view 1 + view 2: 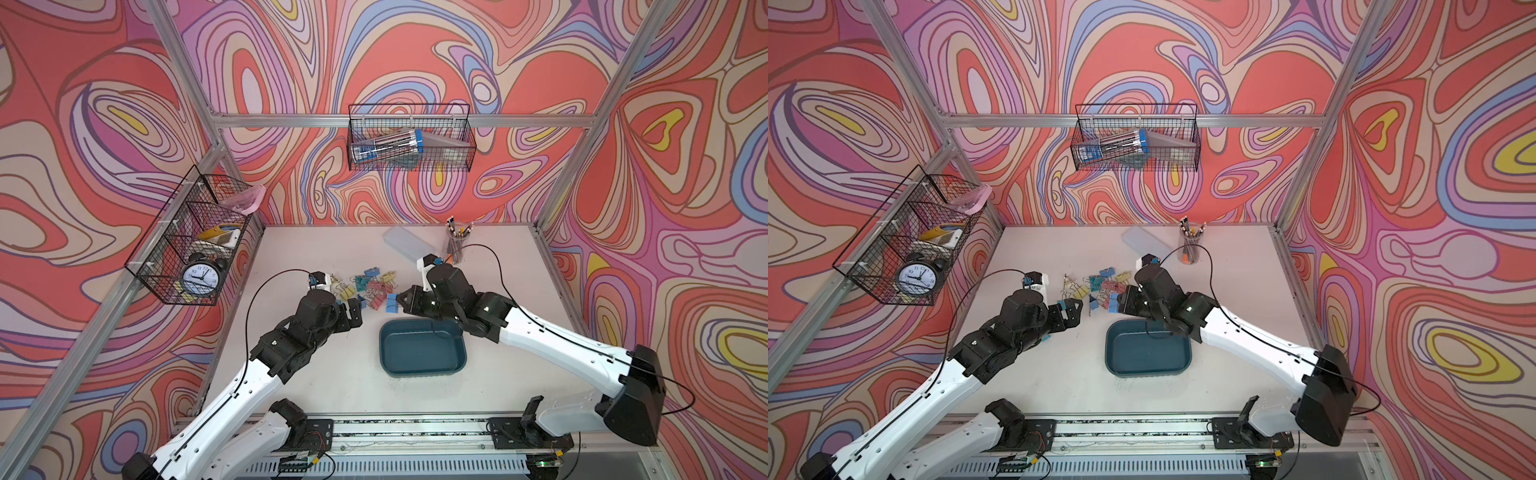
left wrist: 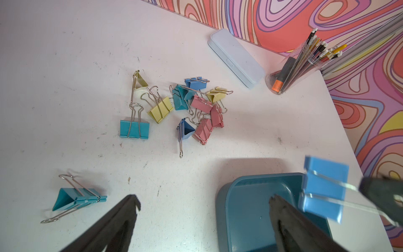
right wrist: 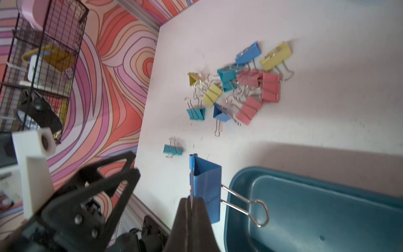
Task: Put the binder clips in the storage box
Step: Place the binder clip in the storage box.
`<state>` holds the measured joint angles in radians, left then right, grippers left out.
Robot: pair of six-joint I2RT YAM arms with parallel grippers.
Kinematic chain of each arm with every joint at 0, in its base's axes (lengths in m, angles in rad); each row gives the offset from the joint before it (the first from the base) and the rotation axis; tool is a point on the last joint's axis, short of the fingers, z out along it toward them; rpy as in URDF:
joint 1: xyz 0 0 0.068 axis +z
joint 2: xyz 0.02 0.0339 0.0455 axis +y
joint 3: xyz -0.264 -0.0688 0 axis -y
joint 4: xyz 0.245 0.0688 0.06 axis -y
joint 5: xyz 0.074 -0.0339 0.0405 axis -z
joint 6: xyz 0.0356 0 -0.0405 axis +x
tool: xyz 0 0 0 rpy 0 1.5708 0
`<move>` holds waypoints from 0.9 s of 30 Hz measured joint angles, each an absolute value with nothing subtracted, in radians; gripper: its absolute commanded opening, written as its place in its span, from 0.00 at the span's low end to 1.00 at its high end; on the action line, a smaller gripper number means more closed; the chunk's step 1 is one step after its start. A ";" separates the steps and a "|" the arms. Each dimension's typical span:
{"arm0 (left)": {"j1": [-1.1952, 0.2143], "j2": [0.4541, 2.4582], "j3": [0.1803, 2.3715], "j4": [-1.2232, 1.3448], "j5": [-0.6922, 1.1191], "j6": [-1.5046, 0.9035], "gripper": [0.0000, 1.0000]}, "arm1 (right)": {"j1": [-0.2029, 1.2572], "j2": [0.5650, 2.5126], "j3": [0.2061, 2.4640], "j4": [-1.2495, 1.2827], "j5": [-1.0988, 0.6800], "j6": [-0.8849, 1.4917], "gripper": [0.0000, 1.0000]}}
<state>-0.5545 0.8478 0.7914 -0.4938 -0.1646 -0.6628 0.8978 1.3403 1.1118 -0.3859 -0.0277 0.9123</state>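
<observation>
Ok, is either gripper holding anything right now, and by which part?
The right gripper is shut on a blue binder clip, pinching one silver wire handle; the clip's body hangs free. The left gripper is open, holding nothing.

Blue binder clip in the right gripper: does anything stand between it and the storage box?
Nothing visible does. The right gripper is shut on a wire handle of the blue binder clip, just beside the rim of the storage box, whose floor looks bare. The open left gripper is off to one side.
</observation>
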 measured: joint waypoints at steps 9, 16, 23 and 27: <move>-0.550 0.868 0.780 -0.472 -0.161 -0.670 0.99 | 0.986 1.412 0.896 -0.364 -0.015 1.003 0.00; -0.550 0.865 0.775 -0.472 -0.161 -0.675 0.99 | 0.988 1.566 0.896 -0.237 -0.007 1.015 0.00; -0.550 0.864 0.768 -0.472 -0.162 -0.679 0.99 | 0.988 1.612 0.897 -0.215 0.020 1.017 0.15; -0.550 0.865 0.768 -0.472 -0.162 -0.682 0.99 | 0.988 1.605 0.898 -0.232 0.047 1.015 0.33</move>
<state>-0.5499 0.8654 0.7681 -0.4721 -0.1616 -0.6815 0.9882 1.6054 0.8978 -0.2321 0.0467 1.0145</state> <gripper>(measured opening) 0.991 0.281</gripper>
